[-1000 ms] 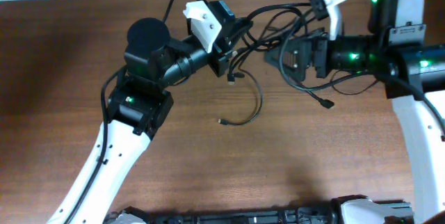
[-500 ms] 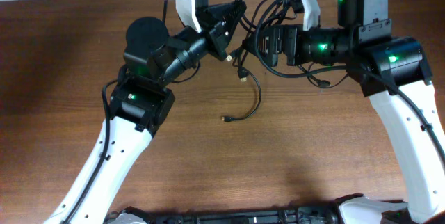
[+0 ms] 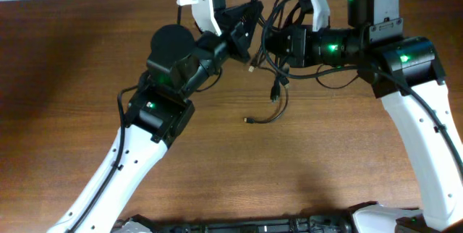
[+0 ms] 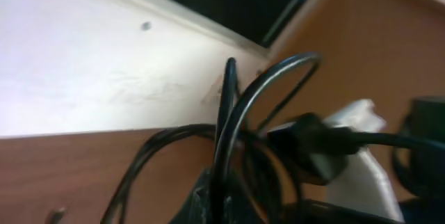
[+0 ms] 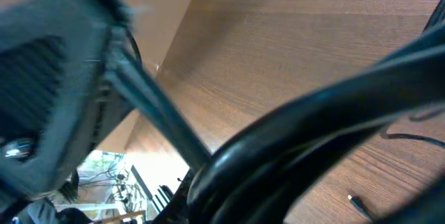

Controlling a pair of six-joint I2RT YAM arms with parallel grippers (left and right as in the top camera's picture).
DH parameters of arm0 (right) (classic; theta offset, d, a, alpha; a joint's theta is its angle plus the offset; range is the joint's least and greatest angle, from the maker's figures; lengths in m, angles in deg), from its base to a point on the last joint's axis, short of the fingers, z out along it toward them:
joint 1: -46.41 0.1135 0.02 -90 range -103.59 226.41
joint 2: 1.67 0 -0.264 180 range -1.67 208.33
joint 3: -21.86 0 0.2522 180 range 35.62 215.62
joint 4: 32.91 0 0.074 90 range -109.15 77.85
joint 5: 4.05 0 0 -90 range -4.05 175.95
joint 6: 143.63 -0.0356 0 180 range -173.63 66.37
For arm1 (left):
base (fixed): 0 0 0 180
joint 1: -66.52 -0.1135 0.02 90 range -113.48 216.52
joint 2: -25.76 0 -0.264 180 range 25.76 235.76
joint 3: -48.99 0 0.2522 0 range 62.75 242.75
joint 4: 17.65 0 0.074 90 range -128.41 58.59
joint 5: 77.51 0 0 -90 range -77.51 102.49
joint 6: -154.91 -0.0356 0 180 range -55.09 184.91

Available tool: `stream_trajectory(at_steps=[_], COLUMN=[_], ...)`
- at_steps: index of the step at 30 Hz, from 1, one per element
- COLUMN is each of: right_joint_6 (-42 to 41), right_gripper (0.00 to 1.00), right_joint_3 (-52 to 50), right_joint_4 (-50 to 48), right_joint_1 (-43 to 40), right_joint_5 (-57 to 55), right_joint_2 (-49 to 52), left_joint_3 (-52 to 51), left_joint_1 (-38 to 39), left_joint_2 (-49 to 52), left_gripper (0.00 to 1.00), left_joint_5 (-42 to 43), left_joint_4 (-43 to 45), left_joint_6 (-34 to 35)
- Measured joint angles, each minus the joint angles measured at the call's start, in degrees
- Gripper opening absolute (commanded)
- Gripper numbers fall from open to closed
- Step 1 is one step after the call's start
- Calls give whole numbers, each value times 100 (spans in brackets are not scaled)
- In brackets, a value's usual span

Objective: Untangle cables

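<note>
Right, both claws are clamped down. The left claw point(image 3: 251, 27), upper middle of the overhead frame, is clenched on the bundle of thin black flexible cables point(image 3: 277, 10). The right claw point(image 3: 270, 45), just to its right, looks closed tight on the same bundle, so the two tips nearly meet.

The knot sits lifted between them, above the brown wooden worktop point(image 3: 72, 81). One strand trails down to a small plug point(image 3: 275, 94) at centre frame. A curved tail runs lower to another plug tip point(image 3: 248, 121) resting on the wood.

The danger, as I judge it, is that the grips are so close together. Pull them straight apart and the loops may cinch tighter instead of opening. A thin cord could also slide out of a clenched claw under that tension. The fingers are close enough to bump, and the thicker black arm wires point(image 3: 338, 82) hanging beside the bundle could get snagged in it.

Up close, the left wrist view shows loops of cable point(image 4: 229, 133) crossing right at the fingers. The right wrist view is mostly blurred cords point(image 5: 313, 133) filling the lower right — no telling which strand is which there.
</note>
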Motion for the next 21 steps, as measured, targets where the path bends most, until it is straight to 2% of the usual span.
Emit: stream_trajectory(at_steps=[5, 9, 11, 14, 21], right_joint_6=[33, 122, 151, 190, 197], right_gripper=[4, 4, 4, 4, 4], right_joint_3=[0, -2, -2, 0, 0], right_joint_4=[46, 42, 61, 125, 140], right_joint_1=[92, 184, 214, 105, 105], right_joint_5=[0, 0, -4, -70, -203], right_joint_2=[114, 203, 216, 179, 177], left_joint_3=[4, 7, 7, 4, 4], left_joint_1=[-33, -278, -483, -1399, -1862], left_joint_2=[0, 0, 0, 0, 0], left_gripper=[0, 0, 0, 0, 0], left_joint_5=[-529, -422, -289, -949, -1255], left_joint_4=[-649, -890, -925, -1062, -1075], left_joint_6=[66, 46, 33, -214, -726])
